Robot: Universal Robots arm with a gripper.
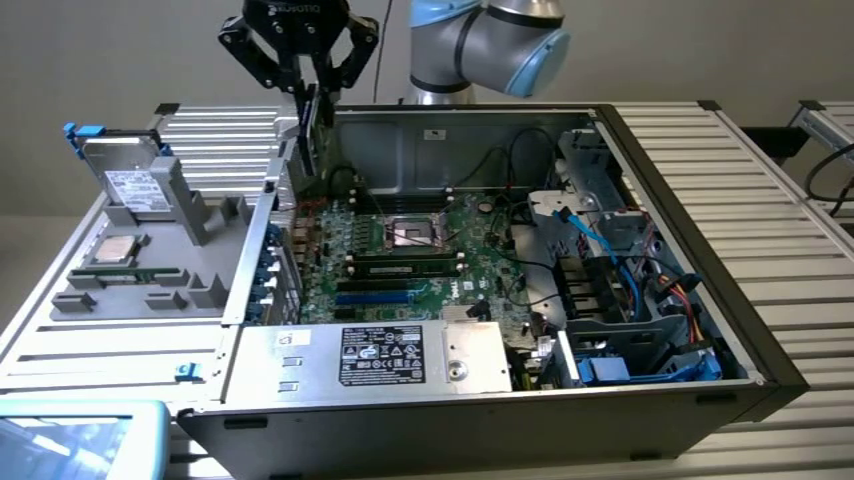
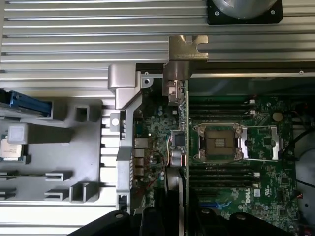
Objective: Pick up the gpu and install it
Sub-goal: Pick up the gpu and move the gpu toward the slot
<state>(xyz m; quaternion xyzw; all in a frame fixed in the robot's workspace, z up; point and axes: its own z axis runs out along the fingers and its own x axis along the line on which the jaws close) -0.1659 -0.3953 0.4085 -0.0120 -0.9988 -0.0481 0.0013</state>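
Note:
My gripper (image 1: 310, 80) hangs above the back left corner of the open computer case (image 1: 747, 330), shut on the gpu (image 1: 311, 125). The card hangs edge-on and upright, its lower end just over the motherboard (image 1: 400, 270) near the case's left wall. In the wrist view the gpu (image 2: 183, 128) shows as a thin green edge running over the board beside the CPU socket (image 2: 219, 142), with its silver bracket (image 2: 186, 49) at the far end over the case rim. The gripper (image 2: 179, 219) clamps the card's near end between its dark fingers (image 2: 157, 219).
A grey fixture tray (image 1: 160, 270) at the exterior view's left holds a silver drive (image 1: 134, 185), a CPU chip (image 1: 114, 250) and a memory stick (image 1: 127, 275). Inside the case are the power supply (image 1: 380, 355), installed memory (image 1: 407, 265), and cables (image 1: 627, 280) at the right.

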